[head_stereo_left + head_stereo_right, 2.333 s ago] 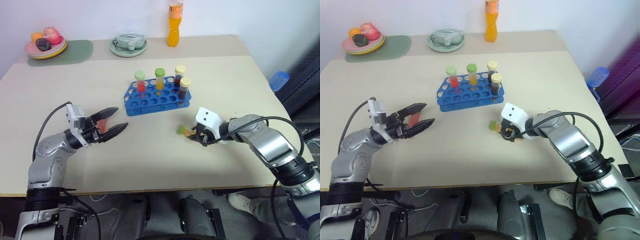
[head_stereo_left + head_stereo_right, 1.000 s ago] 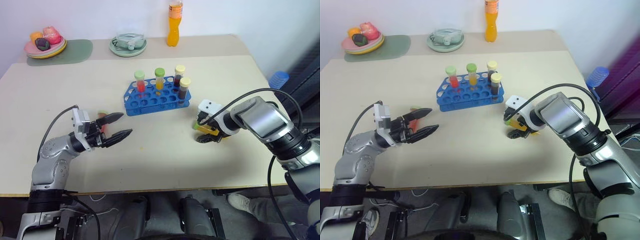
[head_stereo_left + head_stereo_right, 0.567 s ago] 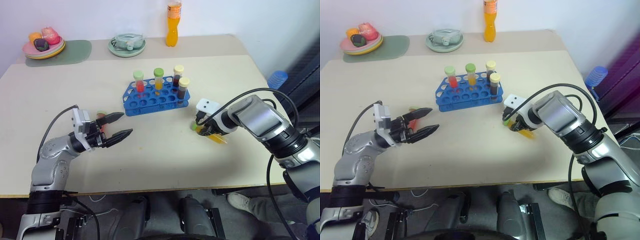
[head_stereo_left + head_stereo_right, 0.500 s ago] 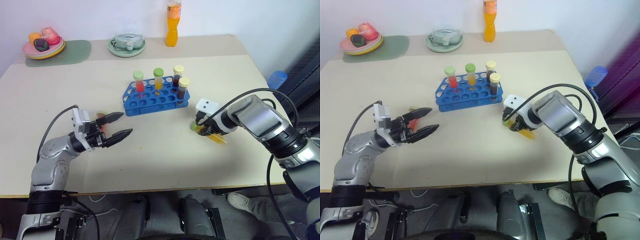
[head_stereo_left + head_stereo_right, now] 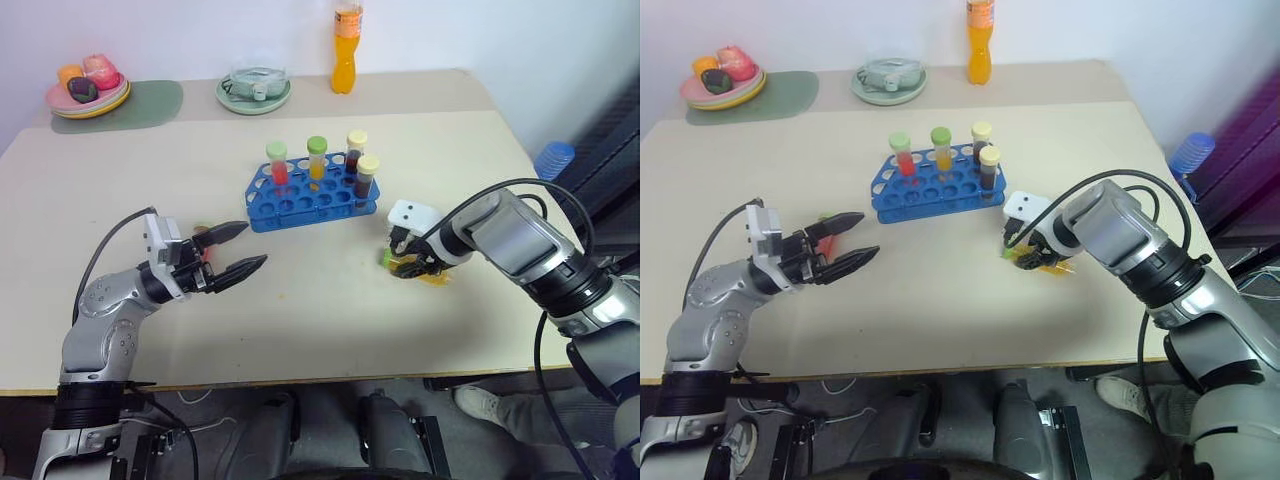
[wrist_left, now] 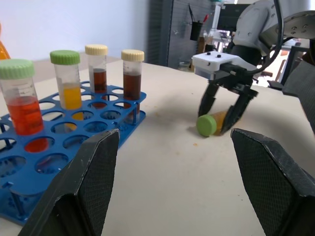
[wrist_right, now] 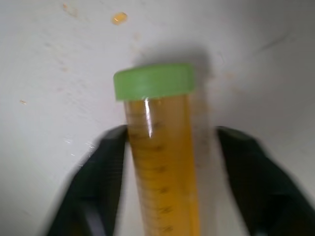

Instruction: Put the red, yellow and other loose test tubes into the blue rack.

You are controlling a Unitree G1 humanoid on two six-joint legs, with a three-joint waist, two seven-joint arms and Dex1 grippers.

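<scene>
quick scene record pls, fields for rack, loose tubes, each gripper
rack: blue rack mid-table, four capped tubes upright in it
loose yellow tube: green-capped yellow tube lying on the table, between the right gripper's fingers
right gripper: right gripper pointing down, open, straddling the yellow tube, not clamped
loose red tube: red tube on the table by the left gripper
left gripper: left gripper open, holding nothing

A red tube [image 5: 207, 247] at left of centre is mostly hidden behind the left claw [image 5: 240, 249]. The orange bottle [image 5: 348, 48] is cut off by the top edge. In the right wrist view the yellow tube [image 7: 161, 162] runs off the bottom edge.
</scene>
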